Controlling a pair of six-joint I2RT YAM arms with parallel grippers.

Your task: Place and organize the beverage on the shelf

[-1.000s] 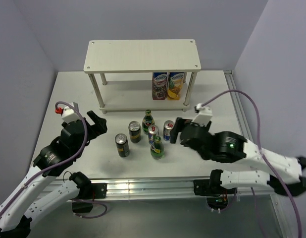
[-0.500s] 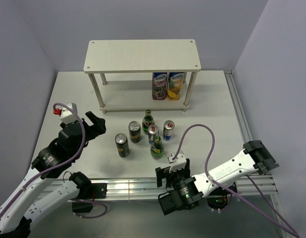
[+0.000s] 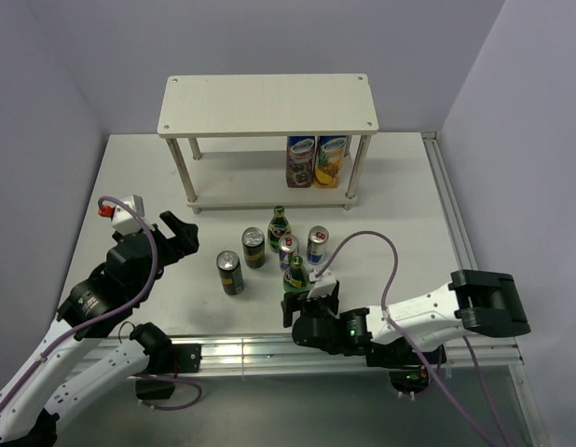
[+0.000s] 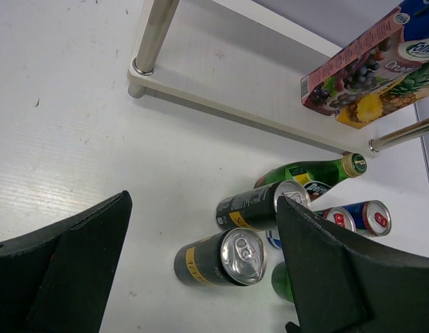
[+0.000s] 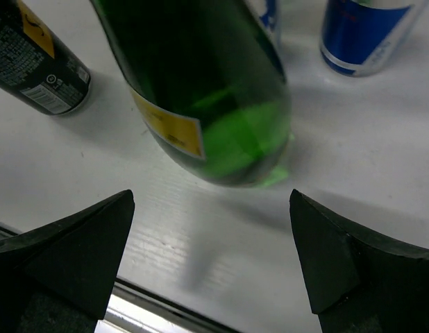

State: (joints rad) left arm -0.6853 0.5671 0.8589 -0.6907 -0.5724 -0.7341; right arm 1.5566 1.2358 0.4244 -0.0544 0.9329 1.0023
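While the right pincer (image 5: 211, 200) stands wide open just before the nearest green bottle (image 5: 200, 90), the left pincer (image 4: 202, 206) also gapes wide, holding nothing; all six drinks (image 3: 253, 246) cluster on the worktop (image 3: 130, 177), before the shelf (image 3: 267, 102).

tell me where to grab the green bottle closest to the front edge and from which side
Grip the near green bottle by its wide lower body, at the yellow label, coming level from the robot's side. It stands upright, and the open right gripper faces it there, a finger to each side. The dark can and blue-and-silver can leave both flanks free.
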